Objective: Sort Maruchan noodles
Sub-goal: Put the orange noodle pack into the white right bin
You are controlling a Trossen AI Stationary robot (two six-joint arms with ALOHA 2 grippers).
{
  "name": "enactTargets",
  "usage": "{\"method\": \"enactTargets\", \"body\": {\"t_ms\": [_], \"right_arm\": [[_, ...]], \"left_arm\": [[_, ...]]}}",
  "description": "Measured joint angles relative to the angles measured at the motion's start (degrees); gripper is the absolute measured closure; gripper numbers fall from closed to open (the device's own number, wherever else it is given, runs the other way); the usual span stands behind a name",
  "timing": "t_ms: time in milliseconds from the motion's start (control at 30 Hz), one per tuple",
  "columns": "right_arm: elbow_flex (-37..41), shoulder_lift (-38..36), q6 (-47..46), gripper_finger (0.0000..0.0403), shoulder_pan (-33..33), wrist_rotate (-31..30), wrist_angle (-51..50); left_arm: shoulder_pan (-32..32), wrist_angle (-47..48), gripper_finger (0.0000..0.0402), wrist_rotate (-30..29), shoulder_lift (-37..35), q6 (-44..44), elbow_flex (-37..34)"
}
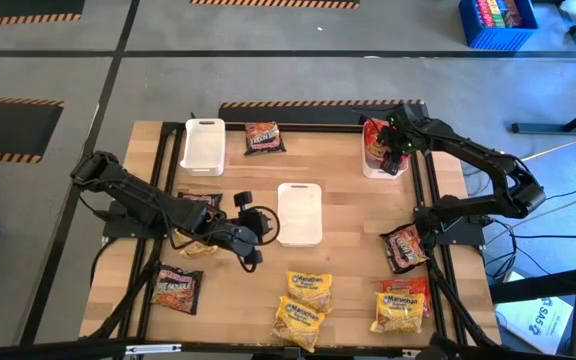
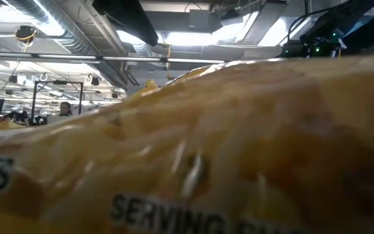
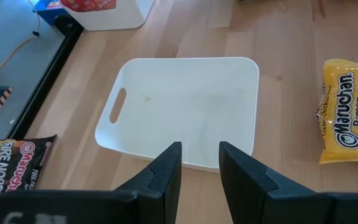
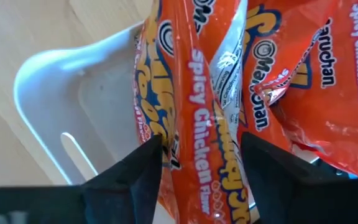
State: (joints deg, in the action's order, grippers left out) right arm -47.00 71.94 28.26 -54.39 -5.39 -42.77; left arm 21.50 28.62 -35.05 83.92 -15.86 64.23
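Note:
Maruchan noodle packets lie scattered on the table: yellow ones (image 1: 309,287) near the front edge, dark ones (image 1: 177,287) (image 1: 264,137) (image 1: 405,247), and red ones in the far right white tray (image 1: 376,165). My right gripper (image 1: 393,150) (image 4: 201,165) is over that tray, part open around a red packet. My left gripper (image 1: 253,225) (image 3: 201,168) is open and empty, well above the table just left of the empty centre tray (image 1: 300,213) (image 3: 185,106). A yellow packet (image 2: 239,143) fills the low view and hides the table. My right gripper has a red Spicy Chicken packet (image 4: 197,124) between its two open fingers (image 4: 145,165), coming from above and pointing down into the far right tray (image 4: 48,81). The packet stands on edge between the fingers, among other red packets (image 4: 328,93). Its lower end is hidden.
A third white tray (image 1: 204,145) sits empty at the far left. A yellow packet (image 1: 200,245) and a dark one (image 1: 200,203) lie under my left arm. A yellow packet (image 3: 348,112) lies beside the centre tray. A black frame (image 1: 428,200) borders the table.

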Motion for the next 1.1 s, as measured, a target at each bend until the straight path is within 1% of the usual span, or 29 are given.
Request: {"method": "enactTargets", "body": {"t_ms": [200,367,433,500,600,833,900,1100], "right_arm": [[-3.7,0.0,-2.5,0.0203,0.0,0.2,-4.2],[-6.5,-0.1,-4.4,0.0203,0.0,0.4,-5.3],[-6.5,-0.1,-4.7,0.0209,0.0,2.1,-5.4],[-6.3,-0.1,-4.7,0.0224,0.0,5.5,-5.2],[-5.2,-0.1,-4.7,0.0265,0.0,9.7,-4.0],[-1.9,2.0,-4.1,0.0384,0.0,9.4,-0.4],[-1.8,2.6,-3.9,0.0397,0.0,8.1,0.0],[-1.7,2.6,-4.1,0.039,0.0,7.5,1.9]], "left_arm": [[0.0,0.0,0.0301,0.1,0.0,0.1,0.0],[0.0,0.0,0.0301,0.1,0.0,0.1,0.0],[0.0,0.0,0.0301,0.1,0.0,0.1,0.0],[0.0,0.0,0.0301,0.1,0.0,0.1,0.0],[0.0,0.0,0.0301,0.1,0.0,0.1,0.0],[-0.2,-0.6,0.0301,0.2,0.0,0.1,0.0],[-0.2,-1.1,0.0301,0.2,0.0,0.2,0.0],[-0.2,-3.2,0.0301,0.2,0.0,2.3,0.0]]}}
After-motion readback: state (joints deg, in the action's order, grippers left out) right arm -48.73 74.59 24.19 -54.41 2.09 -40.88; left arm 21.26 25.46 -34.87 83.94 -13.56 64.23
